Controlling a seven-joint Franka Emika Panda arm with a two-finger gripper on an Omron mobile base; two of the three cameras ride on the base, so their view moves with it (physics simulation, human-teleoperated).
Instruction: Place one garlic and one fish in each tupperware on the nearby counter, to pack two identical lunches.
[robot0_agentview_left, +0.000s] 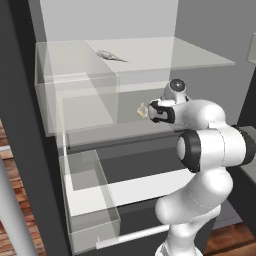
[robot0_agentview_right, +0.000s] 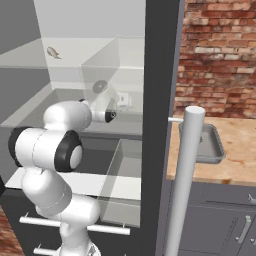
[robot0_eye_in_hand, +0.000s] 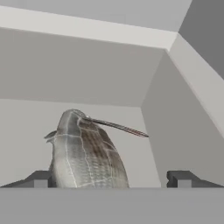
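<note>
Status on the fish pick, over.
Fingers open, fish between them, not gripped. Second fish on upper shelf. Nothing in the way.

No legible text, labels, brands, numbers or signs appear on any surface in these views.
</note>
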